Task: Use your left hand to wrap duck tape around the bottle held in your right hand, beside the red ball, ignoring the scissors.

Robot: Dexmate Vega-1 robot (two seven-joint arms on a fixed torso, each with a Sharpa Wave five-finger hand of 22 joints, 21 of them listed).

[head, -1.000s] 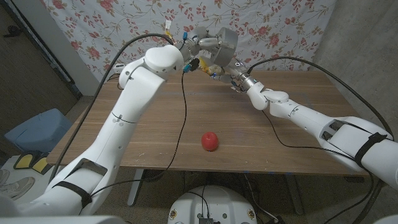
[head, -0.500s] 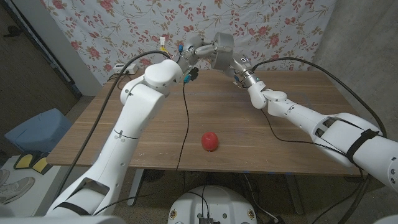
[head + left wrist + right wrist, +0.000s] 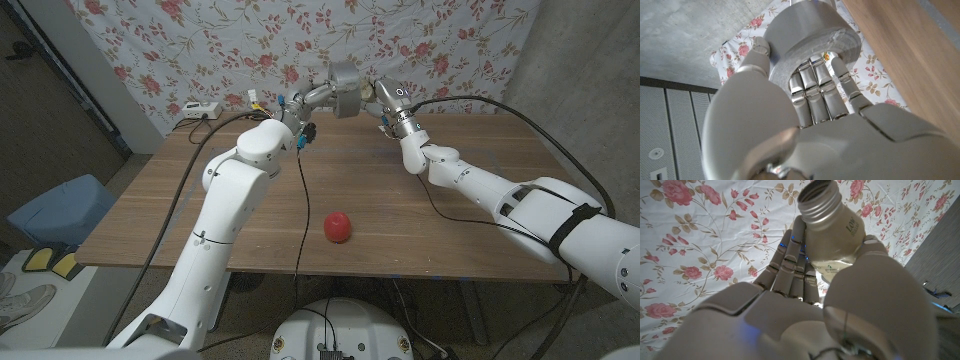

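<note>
I have the bottle [image 3: 832, 230] up in my right hand [image 3: 805, 305], fingers and thumb closed around its body so the threaded, uncapped neck stands clear, raised over the far edge of the tabletop [image 3: 400, 210] where the other arm can reach it. My left hand [image 3: 805, 115] grips the grey roll of duck tape [image 3: 810, 35], fingers through its hole and thumb on its broad smooth band, right beside the bottle, presumably to lay tape on. The glossy red ball [image 3: 338, 226] sits well apart on the wood-grain near side (no scissors that I can make out).
</note>
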